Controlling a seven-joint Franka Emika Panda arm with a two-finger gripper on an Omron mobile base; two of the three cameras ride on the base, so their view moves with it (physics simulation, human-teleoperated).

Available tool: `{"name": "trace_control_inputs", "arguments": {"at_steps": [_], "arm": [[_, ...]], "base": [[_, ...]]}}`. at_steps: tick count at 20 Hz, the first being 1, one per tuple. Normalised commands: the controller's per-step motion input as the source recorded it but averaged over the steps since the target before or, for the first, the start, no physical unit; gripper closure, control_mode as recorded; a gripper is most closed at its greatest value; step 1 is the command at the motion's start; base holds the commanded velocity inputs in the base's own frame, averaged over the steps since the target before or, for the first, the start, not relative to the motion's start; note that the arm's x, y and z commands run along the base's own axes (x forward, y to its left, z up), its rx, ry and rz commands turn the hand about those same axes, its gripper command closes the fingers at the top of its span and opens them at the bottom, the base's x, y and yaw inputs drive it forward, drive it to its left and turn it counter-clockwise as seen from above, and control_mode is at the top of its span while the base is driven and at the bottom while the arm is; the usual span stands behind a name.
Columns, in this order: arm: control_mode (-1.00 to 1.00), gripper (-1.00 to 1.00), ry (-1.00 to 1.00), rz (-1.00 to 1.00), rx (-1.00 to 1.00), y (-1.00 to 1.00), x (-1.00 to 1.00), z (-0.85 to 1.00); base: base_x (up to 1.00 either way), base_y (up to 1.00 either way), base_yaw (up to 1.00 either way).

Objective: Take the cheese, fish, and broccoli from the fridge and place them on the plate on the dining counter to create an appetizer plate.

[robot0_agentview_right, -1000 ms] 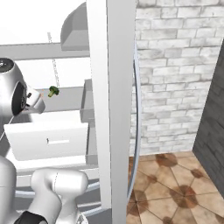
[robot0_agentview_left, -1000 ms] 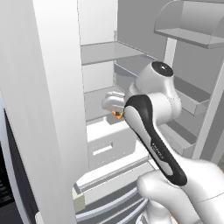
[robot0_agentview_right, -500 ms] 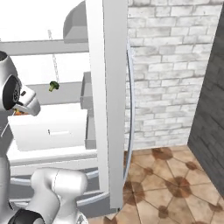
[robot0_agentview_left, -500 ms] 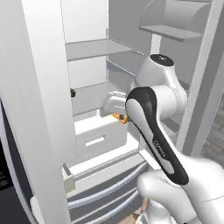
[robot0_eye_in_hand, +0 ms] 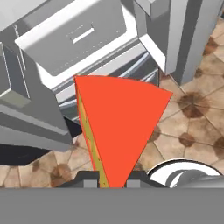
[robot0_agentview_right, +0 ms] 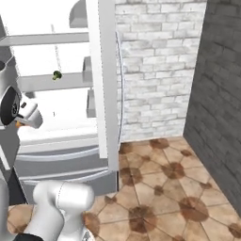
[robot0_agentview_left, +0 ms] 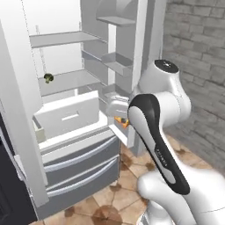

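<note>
My gripper is shut on the cheese, an orange-red wedge with a yellow edge that stands up between the fingertips. In the left base view the gripper hangs just outside the open fridge, with a corner of the cheese peeping out below it. From the right side the gripper sits in front of the fridge. The broccoli lies on a middle shelf, and shows as the same dark-green broccoli from the right. Fish, plate and dining counter are out of view.
A white drawer stands inside the fridge below the broccoli's shelf, also seen as the drawer from the hand. The open door with bins is just behind the arm. Brick wall, dark wall and tiled floor lie to the right.
The whole picture has shifted, so the base has moved; the fridge now sits further left and further off. The gripper has come out of the fridge with the cheese still held.
</note>
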Motion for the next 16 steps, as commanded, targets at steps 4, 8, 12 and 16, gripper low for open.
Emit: {"name": "trace_control_inputs", "arguments": {"at_steps": [4,8,12,16], "arm": [[1.0,1.0,0.0,0.0,0.0,0.0,0.0,0.0],[1.0,1.0,0.0,0.0,0.0,0.0,0.0,0.0],[1.0,1.0,0.0,0.0,0.0,0.0,0.0,0.0],[1.0,1.0,0.0,0.0,0.0,0.0,0.0,0.0]], "base": [[-0.74,-0.01,-0.19],[-0.42,0.0,-0.55],[-0.07,-0.02,-0.95],[0.0,0.0,-1.0]]}}
